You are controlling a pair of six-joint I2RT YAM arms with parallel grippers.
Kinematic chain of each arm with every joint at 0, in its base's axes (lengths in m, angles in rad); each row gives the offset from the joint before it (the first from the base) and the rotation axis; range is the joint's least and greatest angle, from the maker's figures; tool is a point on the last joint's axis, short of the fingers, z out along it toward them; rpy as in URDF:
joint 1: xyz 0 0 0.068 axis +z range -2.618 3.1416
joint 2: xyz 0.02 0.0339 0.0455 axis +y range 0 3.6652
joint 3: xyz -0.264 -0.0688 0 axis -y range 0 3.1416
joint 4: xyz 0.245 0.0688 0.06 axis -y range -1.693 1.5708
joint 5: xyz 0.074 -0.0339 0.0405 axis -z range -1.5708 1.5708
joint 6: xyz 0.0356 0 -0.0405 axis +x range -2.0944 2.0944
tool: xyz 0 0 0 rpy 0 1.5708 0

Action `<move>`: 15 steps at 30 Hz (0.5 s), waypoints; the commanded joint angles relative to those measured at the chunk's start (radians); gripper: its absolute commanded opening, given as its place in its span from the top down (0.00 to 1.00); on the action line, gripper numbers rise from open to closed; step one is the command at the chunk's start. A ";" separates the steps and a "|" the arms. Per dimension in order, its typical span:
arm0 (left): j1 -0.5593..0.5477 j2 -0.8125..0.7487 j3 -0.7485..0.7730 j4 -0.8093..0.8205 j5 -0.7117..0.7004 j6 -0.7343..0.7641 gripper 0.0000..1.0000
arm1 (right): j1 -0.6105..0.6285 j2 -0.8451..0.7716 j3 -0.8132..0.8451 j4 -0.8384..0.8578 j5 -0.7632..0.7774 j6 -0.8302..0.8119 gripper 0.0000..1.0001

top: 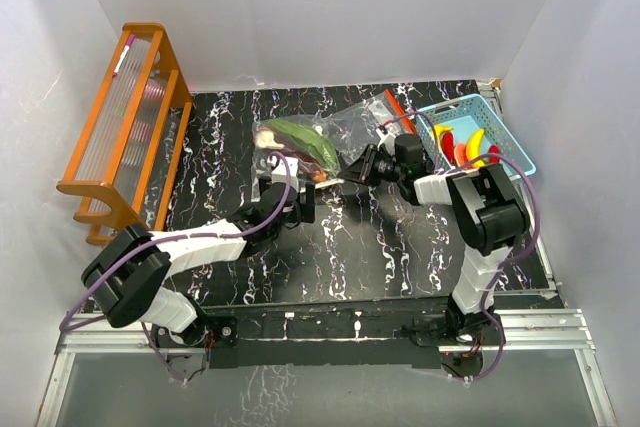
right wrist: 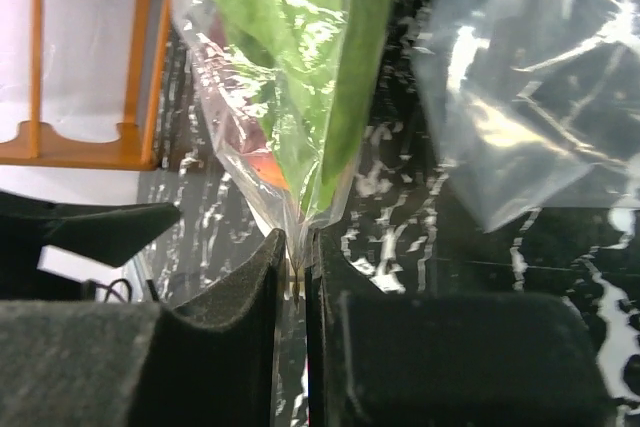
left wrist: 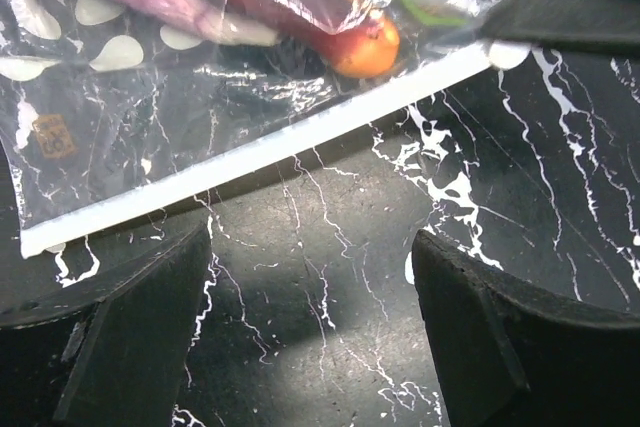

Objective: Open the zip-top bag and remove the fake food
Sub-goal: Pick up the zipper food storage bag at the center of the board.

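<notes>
Two grippers work the zip-top bag at mid-table. The right gripper is pinched on the bag's edge, likely to anchor it. The left gripper hangs spread just short of the white zip strip, placed to seize it. A green leafy piece and an orange piece lie inside.

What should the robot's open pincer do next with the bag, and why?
Probably the left pincer should ease forward and close on the white edge strip. It is open with the strip just ahead, while the right pincer is shut on the edge of the zip-top bag. The fake food is inside, so both likely need a grip to pull the mouth apart.
</notes>
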 commanded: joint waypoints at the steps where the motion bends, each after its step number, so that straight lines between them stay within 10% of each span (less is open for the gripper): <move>1: -0.006 -0.042 -0.022 0.075 0.014 0.102 0.18 | 0.000 -0.147 -0.013 0.097 -0.033 0.048 0.92; 15: -0.182 -0.076 -0.093 0.499 -0.144 0.611 0.03 | 0.023 -0.395 0.056 -0.107 -0.052 0.118 0.93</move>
